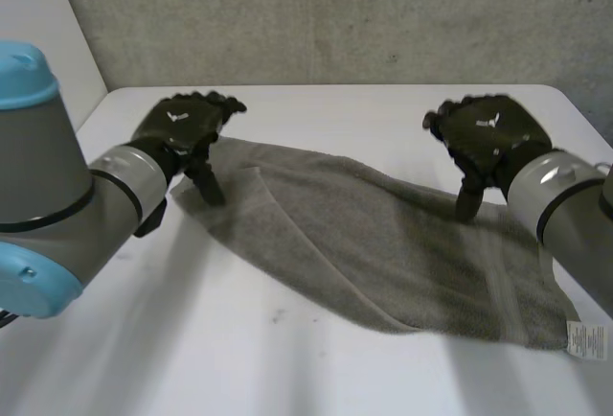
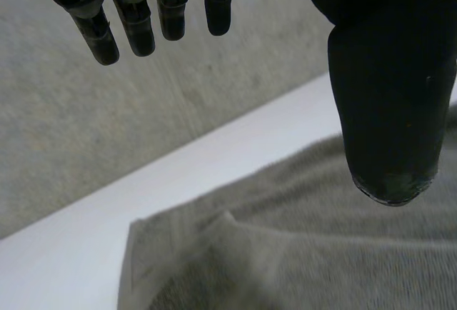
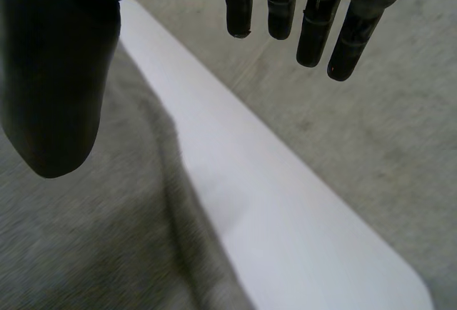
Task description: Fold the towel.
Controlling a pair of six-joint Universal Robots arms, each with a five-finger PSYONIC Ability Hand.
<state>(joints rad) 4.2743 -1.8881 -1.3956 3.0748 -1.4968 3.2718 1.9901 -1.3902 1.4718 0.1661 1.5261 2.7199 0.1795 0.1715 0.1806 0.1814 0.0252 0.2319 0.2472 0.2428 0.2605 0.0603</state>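
Note:
A grey-brown towel (image 1: 383, 243) lies spread across the white table (image 1: 192, 339), slanting from far left to near right, with a fold ridge near its left end and a white label (image 1: 586, 339) at its near right corner. My left hand (image 1: 187, 124) hovers over the towel's far left corner, open, thumb pointing down towards the cloth. In the left wrist view its straight fingers (image 2: 136, 21) and thumb (image 2: 389, 88) stand apart above the towel (image 2: 300, 246), holding nothing. My right hand (image 1: 484, 133) hangs open over the towel's far edge near its right end; fingers (image 3: 314, 17) and thumb (image 3: 57, 81) are spread above the towel (image 3: 86, 238).
A grey concrete wall (image 1: 335, 13) rises behind the table's far edge. The table's rounded far right corner (image 3: 407, 288) lies just past my right hand. Bare table surface stretches in front of the towel and to its left.

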